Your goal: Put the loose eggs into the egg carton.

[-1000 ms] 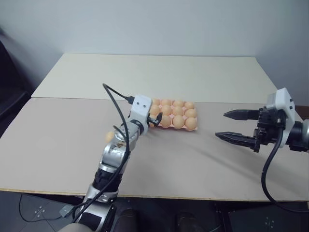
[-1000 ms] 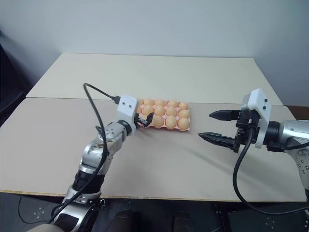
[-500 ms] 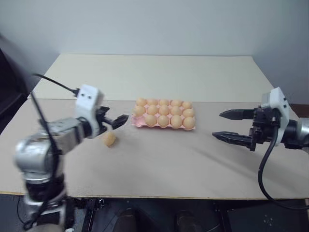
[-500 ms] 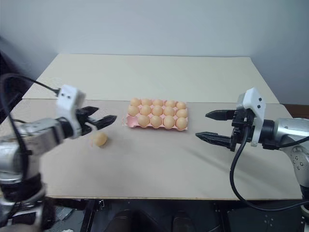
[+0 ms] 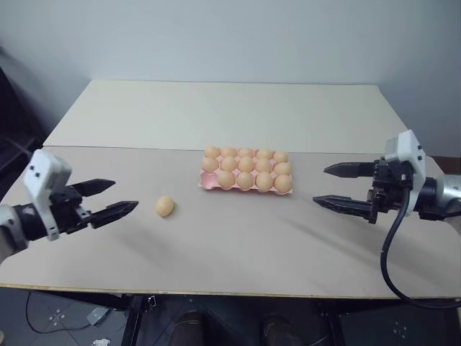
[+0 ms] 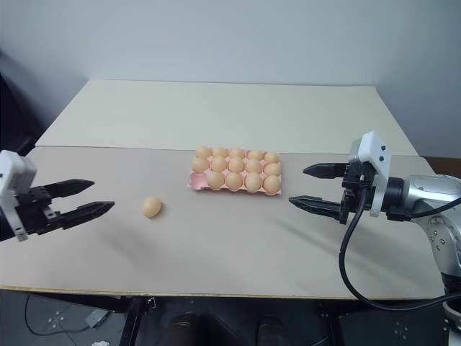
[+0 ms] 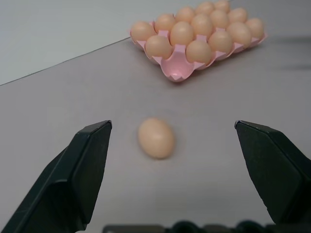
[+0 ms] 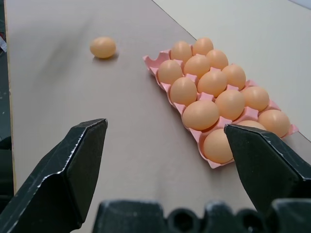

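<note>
One loose egg (image 5: 165, 206), pale orange-tan, lies on the table to the left of the egg carton (image 5: 207, 182). The pink carton holds several eggs, and its front left corner cup (image 7: 177, 73) is bare. My left gripper (image 5: 124, 194) hovers open and empty left of the loose egg, pointing at it with a gap between. In the left wrist view the egg (image 7: 156, 138) sits ahead, between the two fingers. My right gripper (image 5: 320, 185) stands open and empty to the right of the carton, pointing toward it.
The beige table (image 5: 238, 245) has a seam across its middle, just behind the carton. A second board (image 5: 230, 108) extends to the far wall. The front edge runs well below both grippers.
My left arm has swung from the carton's left end out to the left and back, past the loose egg. The egg and carton lie where they were. The right gripper held still.
</note>
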Tool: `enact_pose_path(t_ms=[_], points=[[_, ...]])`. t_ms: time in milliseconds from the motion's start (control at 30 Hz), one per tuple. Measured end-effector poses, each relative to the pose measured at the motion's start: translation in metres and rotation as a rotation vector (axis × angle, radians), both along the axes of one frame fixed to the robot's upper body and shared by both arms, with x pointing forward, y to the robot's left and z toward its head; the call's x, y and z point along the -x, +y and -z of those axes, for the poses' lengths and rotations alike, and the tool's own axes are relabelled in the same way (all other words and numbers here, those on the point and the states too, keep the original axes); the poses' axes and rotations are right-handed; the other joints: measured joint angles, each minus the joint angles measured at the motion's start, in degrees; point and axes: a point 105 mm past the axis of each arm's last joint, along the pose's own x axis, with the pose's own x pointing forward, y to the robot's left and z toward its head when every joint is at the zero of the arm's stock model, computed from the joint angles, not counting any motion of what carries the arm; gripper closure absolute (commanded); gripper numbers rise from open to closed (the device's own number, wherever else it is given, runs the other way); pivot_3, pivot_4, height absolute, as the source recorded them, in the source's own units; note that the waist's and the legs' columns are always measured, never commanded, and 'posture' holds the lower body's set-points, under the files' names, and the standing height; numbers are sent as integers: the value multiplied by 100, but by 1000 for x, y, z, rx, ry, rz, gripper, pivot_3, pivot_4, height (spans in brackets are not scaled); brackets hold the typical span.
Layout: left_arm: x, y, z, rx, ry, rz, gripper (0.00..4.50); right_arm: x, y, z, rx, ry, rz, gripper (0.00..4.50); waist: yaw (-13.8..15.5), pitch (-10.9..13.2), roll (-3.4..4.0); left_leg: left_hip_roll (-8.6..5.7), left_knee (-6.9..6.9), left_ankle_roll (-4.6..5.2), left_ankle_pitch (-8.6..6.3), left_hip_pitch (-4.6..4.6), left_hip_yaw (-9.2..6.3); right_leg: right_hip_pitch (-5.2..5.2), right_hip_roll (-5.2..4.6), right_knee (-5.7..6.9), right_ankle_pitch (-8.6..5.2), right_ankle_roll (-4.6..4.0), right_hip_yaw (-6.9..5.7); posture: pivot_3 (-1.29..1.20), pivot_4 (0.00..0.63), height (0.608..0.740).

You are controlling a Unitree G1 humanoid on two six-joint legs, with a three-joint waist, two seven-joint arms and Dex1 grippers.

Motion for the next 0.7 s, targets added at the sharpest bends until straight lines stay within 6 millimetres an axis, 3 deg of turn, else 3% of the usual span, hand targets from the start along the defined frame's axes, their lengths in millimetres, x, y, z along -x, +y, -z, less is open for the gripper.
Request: enact_pose_path(t_ms=[300, 533, 700], points=[[6, 21, -4, 24, 13, -12, 88, 1, 5, -3, 12, -35, -9, 0, -5, 0, 0, 1, -1, 3, -2, -1, 5, -3, 0, 1, 0, 0, 1, 0, 150, 740], [-5, 16, 10, 45, 100, -67, 88, 2, 6, -4, 21, -51, -12, 0, -1, 0, 0, 1, -1, 3, -2, -1, 4, -3, 0, 4, 0, 0, 2, 0, 150, 740], [-22, 8, 5, 28, 85, -111, 88, 3, 7, -4, 23, -53, -13, 0, 6, 0, -1, 0, -1, 3, -2, -1, 3, -3, 0, 5, 0, 0, 3, 0, 150, 740]])
